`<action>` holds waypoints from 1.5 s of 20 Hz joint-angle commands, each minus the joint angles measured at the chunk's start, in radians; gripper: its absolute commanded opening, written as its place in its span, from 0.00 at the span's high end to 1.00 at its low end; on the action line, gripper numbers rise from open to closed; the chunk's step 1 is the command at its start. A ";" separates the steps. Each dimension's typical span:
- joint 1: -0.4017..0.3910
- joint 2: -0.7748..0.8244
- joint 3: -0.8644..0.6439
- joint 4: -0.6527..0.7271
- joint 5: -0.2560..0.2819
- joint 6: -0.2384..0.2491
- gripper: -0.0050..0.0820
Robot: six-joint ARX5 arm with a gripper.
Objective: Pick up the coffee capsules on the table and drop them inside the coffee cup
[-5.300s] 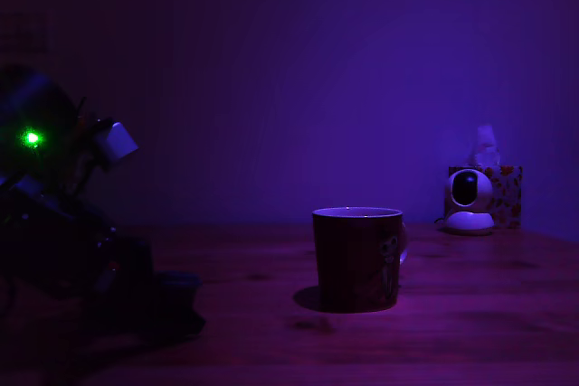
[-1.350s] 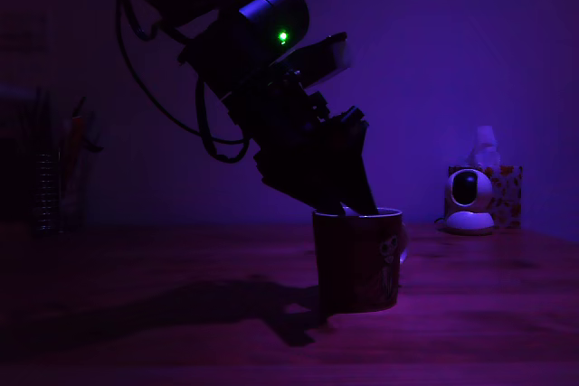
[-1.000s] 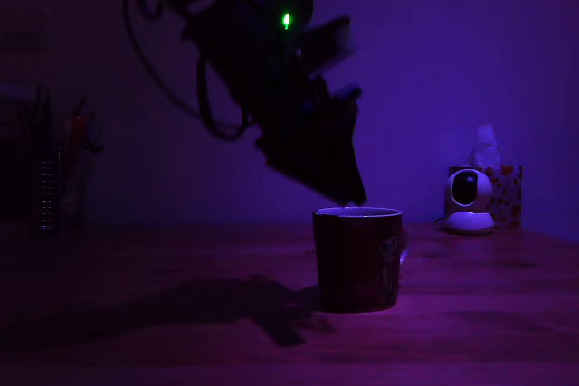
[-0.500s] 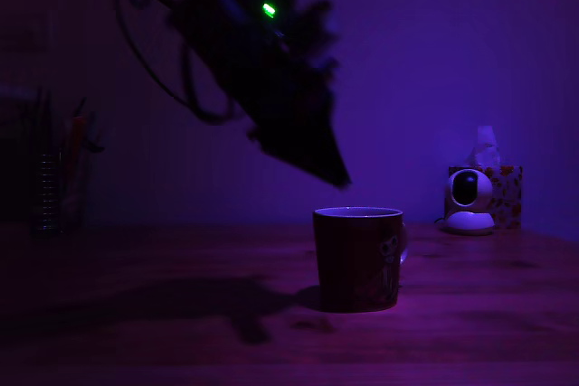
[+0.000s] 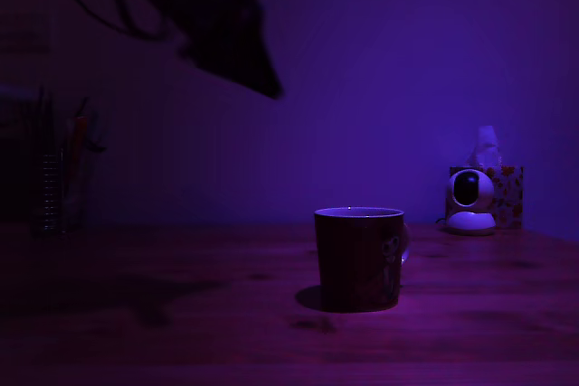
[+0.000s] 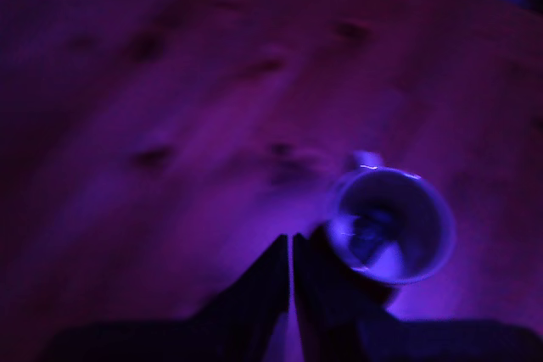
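While exterior view hides it, wrist view shows capsule (image 6: 369, 231) inside cup (image 6: 428, 235), jaws clenched, empty.

A small white round camera gadget (image 5: 469, 200) sits far back at the exterior view's right, touching or just in front of a patterned tissue box (image 5: 507, 194) with a tissue poking up. At the far left, dim upright holders with pens (image 5: 63, 178) stand against the purple-lit wall (image 5: 389, 70).

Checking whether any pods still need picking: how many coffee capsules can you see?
1, though it is blurry: a dark shape inside the coffee cup, seemingly the capsule. None shows on the table, but the dim light could hide one.
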 commanded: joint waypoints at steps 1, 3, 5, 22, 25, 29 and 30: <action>0.010 -0.067 -0.077 0.027 -0.029 -0.027 0.97; 0.020 -0.147 -0.166 0.094 -0.064 -0.037 0.97; 0.034 -0.231 -0.264 0.159 -0.086 -0.074 0.97; 0.085 -0.807 -0.775 0.467 -0.321 -0.210 0.97; 0.085 -0.878 -0.805 0.457 -0.344 -0.210 0.97; 0.085 -0.914 -0.805 0.449 -0.356 -0.207 0.97; 0.085 -0.914 -0.805 0.444 -0.356 -0.207 0.97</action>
